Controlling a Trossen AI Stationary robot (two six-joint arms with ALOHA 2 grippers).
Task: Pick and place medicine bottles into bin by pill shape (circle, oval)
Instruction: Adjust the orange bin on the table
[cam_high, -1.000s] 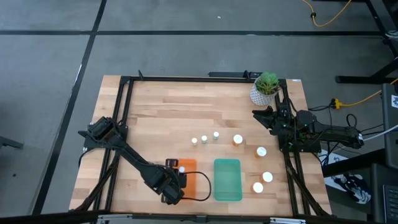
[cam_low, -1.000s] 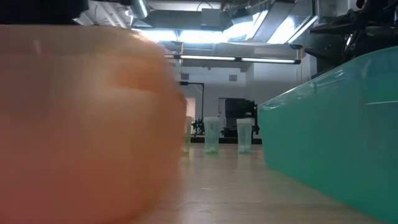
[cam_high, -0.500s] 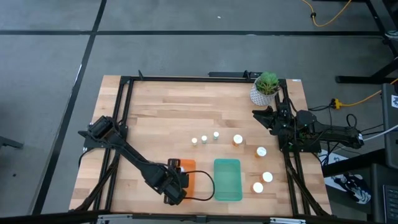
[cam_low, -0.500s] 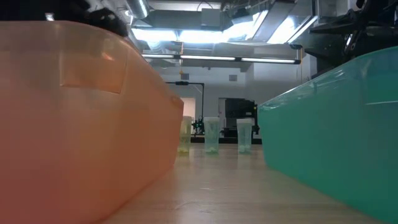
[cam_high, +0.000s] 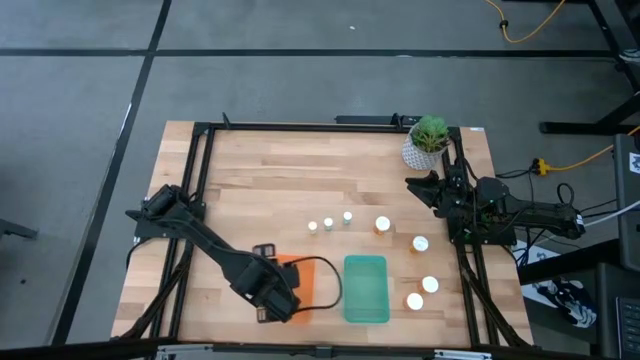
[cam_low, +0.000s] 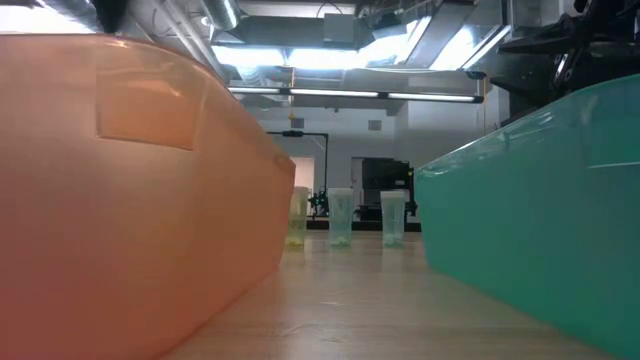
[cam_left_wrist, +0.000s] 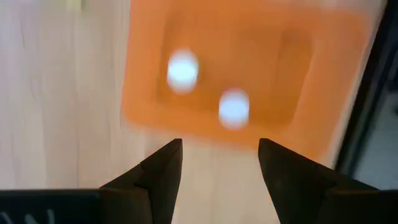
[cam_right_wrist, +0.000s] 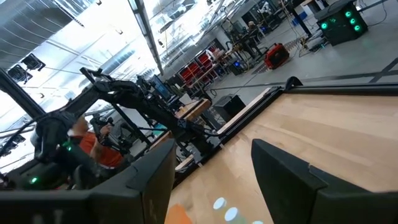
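The orange tray (cam_high: 305, 277) and the teal tray (cam_high: 366, 289) lie side by side near the table's front edge. Two white-capped bottles (cam_left_wrist: 182, 70) (cam_left_wrist: 234, 109) lie in the orange tray. My left gripper (cam_high: 266, 252) hovers open by that tray's left side and touches nothing. Three tiny bottles (cam_high: 328, 223) stand in a row mid-table; in the low view (cam_low: 340, 220) they show between the trays. Several larger amber bottles (cam_high: 382, 226) (cam_high: 420, 243) (cam_high: 430, 285) stand to the right. My right gripper (cam_high: 420, 185) waits open at the right edge.
A white pot with a green plant (cam_high: 428, 140) stands at the far right corner. A black frame (cam_high: 200, 180) runs around the table's edges. A dark cable (cam_high: 330, 280) loops from the left arm over the orange tray. Bare wood lies at the far left.
My left gripper has risen almost straight up. In the low view the orange tray was blurred a second ago and now stands still.
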